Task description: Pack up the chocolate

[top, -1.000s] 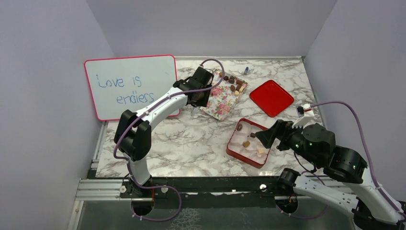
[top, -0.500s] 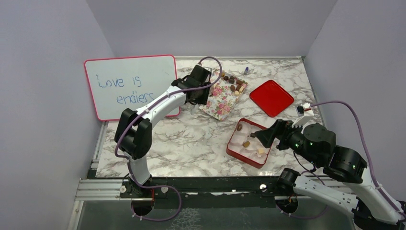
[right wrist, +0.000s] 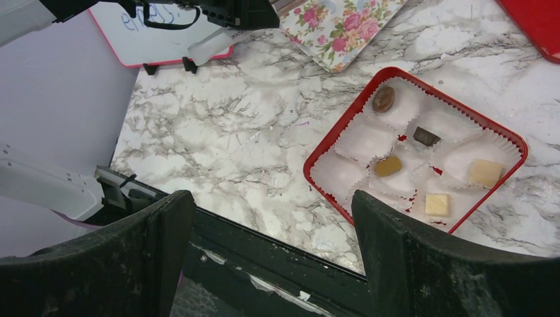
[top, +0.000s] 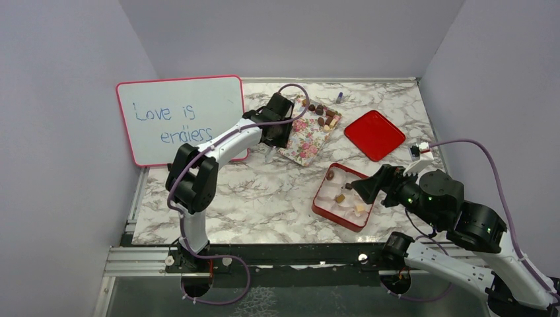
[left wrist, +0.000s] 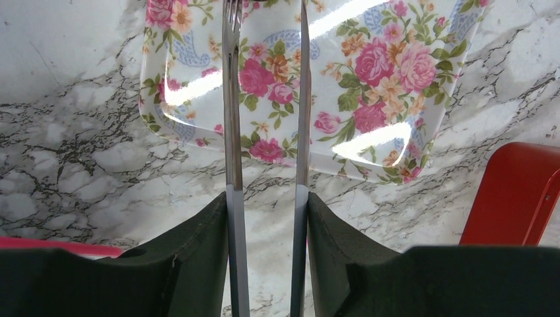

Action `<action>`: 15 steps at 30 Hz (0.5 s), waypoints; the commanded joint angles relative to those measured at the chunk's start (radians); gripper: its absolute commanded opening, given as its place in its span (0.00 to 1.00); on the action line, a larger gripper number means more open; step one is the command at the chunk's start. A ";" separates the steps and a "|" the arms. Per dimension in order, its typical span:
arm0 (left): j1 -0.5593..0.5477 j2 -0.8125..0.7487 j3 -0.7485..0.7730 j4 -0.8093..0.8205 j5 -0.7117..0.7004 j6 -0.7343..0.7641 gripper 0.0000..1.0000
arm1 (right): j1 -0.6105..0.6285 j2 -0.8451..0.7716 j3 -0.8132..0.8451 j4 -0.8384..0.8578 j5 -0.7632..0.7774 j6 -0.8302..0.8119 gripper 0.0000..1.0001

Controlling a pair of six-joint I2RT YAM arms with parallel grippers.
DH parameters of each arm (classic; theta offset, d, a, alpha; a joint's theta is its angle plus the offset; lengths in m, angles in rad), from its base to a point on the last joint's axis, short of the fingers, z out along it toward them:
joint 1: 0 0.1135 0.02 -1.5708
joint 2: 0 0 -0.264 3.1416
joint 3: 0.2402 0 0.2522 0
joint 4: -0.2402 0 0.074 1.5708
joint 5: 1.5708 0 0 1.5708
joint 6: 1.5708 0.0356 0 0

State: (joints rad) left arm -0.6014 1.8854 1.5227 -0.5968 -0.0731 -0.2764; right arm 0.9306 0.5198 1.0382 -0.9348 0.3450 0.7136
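While the right end effector hangs released over the near edge of the red box, its fingers spread wide with nothing between them, five pieces of chocolate sit inside that box in white paper cups: a round brown one, a small dark block, a light brown piece and two cream squares. Beyond the red box, apart from it, the floral tray lies on the marble surface, and loose candies, dark, light brown and pale, cluster on the tray end farthest from the box. The left end effector sits at the side of the tray turned away from the red box, clenched on a pair of thin metal tongs; the two blades reach over the tray's flowered bottom, slightly apart, with nothing seen between them. A red lid lies flat beyond the box, near it but not touching. A whiteboard stands well apart from the box, past the tray.
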 commanded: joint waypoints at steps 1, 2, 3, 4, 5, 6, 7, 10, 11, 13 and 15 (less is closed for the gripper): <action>0.005 0.025 0.039 0.041 0.044 0.005 0.43 | 0.008 -0.015 0.025 0.000 -0.002 -0.009 0.94; 0.005 0.026 0.041 0.043 0.046 0.004 0.43 | 0.008 -0.018 0.025 -0.002 0.000 -0.009 0.94; 0.005 0.027 0.043 0.043 0.048 0.005 0.42 | 0.007 -0.021 0.025 -0.003 0.002 -0.009 0.94; 0.005 0.029 0.043 0.045 0.050 0.006 0.42 | 0.008 -0.023 0.025 -0.004 0.002 -0.008 0.94; 0.005 0.029 0.047 0.045 0.053 0.008 0.42 | 0.008 -0.025 0.025 -0.004 0.003 -0.008 0.94; 0.004 0.029 0.048 0.047 0.058 0.009 0.42 | 0.007 -0.025 0.025 -0.004 0.004 -0.008 0.94; 0.005 0.030 0.049 0.047 0.061 0.010 0.42 | 0.008 -0.025 0.024 -0.004 0.006 -0.008 0.94; 0.005 0.032 0.051 0.050 0.063 0.012 0.41 | 0.008 -0.023 0.024 -0.003 0.005 -0.008 0.94; 0.005 0.033 0.051 0.050 0.061 0.013 0.40 | 0.008 -0.023 0.024 -0.001 0.004 -0.008 0.94; 0.005 0.035 0.051 0.049 0.062 0.015 0.37 | 0.008 -0.020 0.023 0.001 0.002 -0.008 0.94; 0.005 0.035 0.050 0.050 0.067 0.017 0.35 | 0.008 -0.015 0.025 0.001 0.000 -0.008 0.94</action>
State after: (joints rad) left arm -0.6014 1.9152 1.5314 -0.5770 -0.0345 -0.2703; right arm 0.9306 0.5049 1.0389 -0.9356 0.3450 0.7136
